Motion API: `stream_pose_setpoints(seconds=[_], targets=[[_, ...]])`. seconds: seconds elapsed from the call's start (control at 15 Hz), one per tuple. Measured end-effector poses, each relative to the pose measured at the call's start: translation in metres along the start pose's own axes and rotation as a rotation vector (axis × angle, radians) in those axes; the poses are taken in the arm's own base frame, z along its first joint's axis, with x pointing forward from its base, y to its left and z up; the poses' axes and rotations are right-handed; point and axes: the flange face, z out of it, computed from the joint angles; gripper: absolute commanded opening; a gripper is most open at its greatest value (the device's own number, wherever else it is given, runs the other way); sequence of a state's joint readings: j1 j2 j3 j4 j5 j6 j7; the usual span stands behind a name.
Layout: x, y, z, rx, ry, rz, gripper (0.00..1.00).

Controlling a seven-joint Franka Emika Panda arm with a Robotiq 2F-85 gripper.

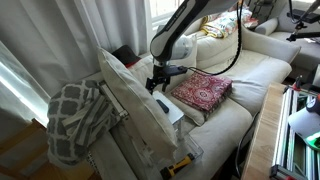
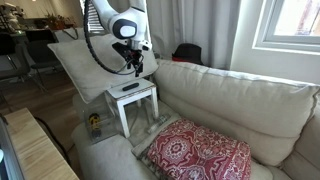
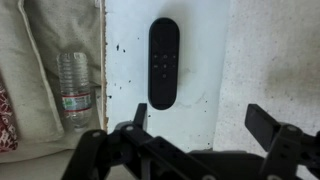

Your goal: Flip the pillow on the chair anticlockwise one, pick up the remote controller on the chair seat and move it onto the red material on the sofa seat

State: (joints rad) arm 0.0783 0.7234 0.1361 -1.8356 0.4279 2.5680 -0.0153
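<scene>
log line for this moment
stage: pre-grasp | end effector: open, above remote | remote: flat on seat, untouched | red cloth: on sofa

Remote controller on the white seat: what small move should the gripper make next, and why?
Probably lower the gripper, drifting slightly to centre on the remote controller. In the wrist view the gripper is open and empty, while the remote lies flat on the chair seat, untouched, a little off the midline between the fingers.
</scene>
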Motion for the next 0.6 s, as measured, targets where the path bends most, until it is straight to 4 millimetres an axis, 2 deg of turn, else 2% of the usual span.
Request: stream_pose_setpoints(seconds=[0.13,0.27,0.47,0.6], targets=[[0.000,-0.002,-0.002,-0.011,-0.002,0.006,1.00],[-0.001,0.006,0.002,-0.090,-0.028,0.056,1.00],[-0.005,0.020,0.016,-0.221,-0.060,0.116,1.00],[-0.008,0.019,0.027,-0.257,-0.090,0.116,1.00]])
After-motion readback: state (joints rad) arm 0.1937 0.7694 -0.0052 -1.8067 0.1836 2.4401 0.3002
